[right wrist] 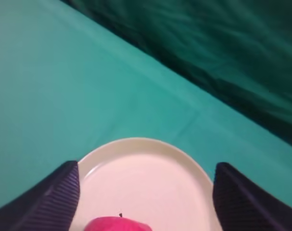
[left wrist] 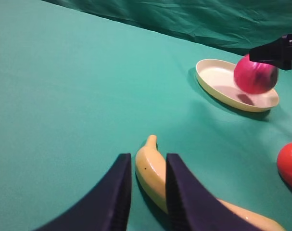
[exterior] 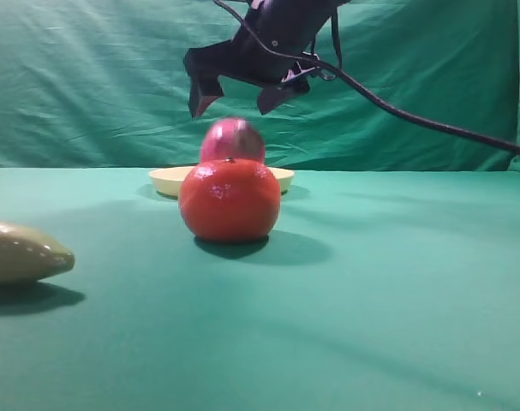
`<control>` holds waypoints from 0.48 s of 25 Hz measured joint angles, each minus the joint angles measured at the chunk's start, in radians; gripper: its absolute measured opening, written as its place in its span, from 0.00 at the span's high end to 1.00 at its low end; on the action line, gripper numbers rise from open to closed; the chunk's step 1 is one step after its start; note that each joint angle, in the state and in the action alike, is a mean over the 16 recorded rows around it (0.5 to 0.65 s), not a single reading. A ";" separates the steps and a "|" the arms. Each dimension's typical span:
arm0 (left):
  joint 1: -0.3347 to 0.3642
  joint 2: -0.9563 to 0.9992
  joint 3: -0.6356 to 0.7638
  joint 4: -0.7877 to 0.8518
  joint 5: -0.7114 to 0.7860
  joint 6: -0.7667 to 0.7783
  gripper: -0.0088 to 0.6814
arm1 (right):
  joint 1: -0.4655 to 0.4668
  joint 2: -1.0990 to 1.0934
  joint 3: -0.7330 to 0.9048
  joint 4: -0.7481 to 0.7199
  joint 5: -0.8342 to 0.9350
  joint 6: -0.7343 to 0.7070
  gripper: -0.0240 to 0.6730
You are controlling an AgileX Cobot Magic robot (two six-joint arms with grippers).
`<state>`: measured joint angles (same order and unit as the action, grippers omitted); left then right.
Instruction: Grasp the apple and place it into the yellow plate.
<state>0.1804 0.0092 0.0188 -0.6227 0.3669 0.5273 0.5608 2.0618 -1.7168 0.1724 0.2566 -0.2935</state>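
Note:
The bright pink-red apple [exterior: 232, 141] is blurred and hangs free just below my right gripper [exterior: 236, 104], whose fingers are spread wide and touch nothing. The apple is over the yellow plate [exterior: 165, 180], which lies at the back of the table. In the left wrist view the apple [left wrist: 255, 74] sits low over the far side of the plate [left wrist: 218, 79] and casts a shadow on it. The right wrist view shows the plate [right wrist: 136, 140] between the open fingers and the apple's top [right wrist: 119, 224] at the bottom edge. My left gripper [left wrist: 149, 159] holds nothing, its fingers close together.
An orange-red tomato-like fruit [exterior: 230, 199] stands in front of the plate and hides part of it; it also shows in the left wrist view [left wrist: 291, 163]. A banana [exterior: 20, 253] lies at the left, under the left gripper [left wrist: 153, 175]. Green cloth covers the table and backdrop.

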 joint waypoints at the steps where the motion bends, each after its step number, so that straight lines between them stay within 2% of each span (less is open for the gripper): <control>1: 0.000 0.000 0.000 0.000 0.000 0.000 0.76 | 0.000 -0.023 -0.003 -0.003 0.018 -0.003 0.30; 8: 0.000 0.000 0.000 0.000 0.000 0.000 0.76 | 0.000 -0.222 -0.010 -0.035 0.201 -0.008 0.68; 12: 0.000 0.000 0.000 0.000 0.000 0.000 0.76 | 0.000 -0.339 -0.011 -0.059 0.340 0.029 0.85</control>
<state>0.1804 0.0092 0.0188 -0.6227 0.3669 0.5273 0.5606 1.7226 -1.7280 0.1135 0.5969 -0.2642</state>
